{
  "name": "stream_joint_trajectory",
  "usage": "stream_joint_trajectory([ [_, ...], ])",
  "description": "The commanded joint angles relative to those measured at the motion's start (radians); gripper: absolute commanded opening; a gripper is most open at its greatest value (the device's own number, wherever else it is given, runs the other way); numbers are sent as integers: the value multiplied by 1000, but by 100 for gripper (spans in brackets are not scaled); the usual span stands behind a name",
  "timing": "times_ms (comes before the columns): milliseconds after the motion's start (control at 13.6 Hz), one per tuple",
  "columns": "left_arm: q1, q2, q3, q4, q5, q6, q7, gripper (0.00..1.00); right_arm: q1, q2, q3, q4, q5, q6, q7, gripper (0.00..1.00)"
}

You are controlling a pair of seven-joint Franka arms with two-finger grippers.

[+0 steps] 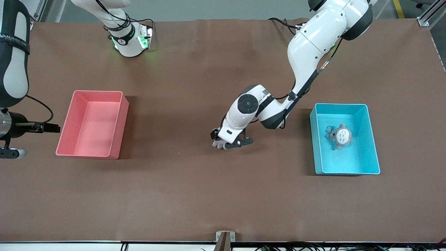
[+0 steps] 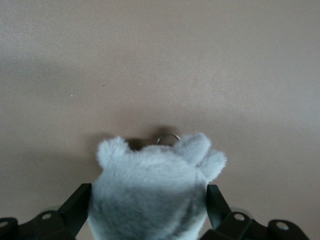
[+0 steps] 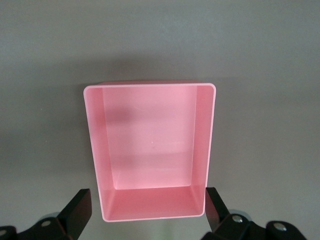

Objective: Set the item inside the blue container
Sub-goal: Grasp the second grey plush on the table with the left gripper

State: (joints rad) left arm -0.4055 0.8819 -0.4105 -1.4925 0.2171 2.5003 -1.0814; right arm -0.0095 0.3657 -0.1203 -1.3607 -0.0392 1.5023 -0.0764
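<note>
A grey plush toy with small ears and a metal ring lies on the brown table, about midway between the two bins. My left gripper is down at it, open, with one black finger on each side of the toy. The blue container stands toward the left arm's end of the table, and a second grey plush with a pale belly lies inside it. My right gripper hangs open and holds nothing, high over the pink bin's edge, as that arm moves.
The pink bin stands toward the right arm's end of the table with nothing in it, and its rim shows in the right wrist view. Bare brown table lies between the bins and nearer the front camera.
</note>
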Motion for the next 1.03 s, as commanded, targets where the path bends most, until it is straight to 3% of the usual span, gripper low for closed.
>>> stream_joint_trajectory([
  [0, -29, 22, 22, 31, 15, 12, -22, 98, -12, -163, 8, -185, 5, 59, -11, 100],
  [73, -29, 23, 25, 31, 13, 12, -22, 90, -20, -207, 8, -240, 4, 88, -11, 100],
  [294, -27, 16, 26, 29, 16, 12, -55, 44, -23, -304, 7, -348, -5, 142, -14, 100],
  [441, -16, 0, 26, 21, 15, 6, -57, 29, -21, -333, 8, -350, -5, 130, -14, 100],
  [735, 25, -90, 21, 0, 15, -105, -54, 24, -20, -389, 10, -348, -7, 115, -16, 100],
  [955, 137, -245, -14, -95, 15, -193, -25, 24, -20, -416, 13, -339, -10, 96, -51, 100],
])
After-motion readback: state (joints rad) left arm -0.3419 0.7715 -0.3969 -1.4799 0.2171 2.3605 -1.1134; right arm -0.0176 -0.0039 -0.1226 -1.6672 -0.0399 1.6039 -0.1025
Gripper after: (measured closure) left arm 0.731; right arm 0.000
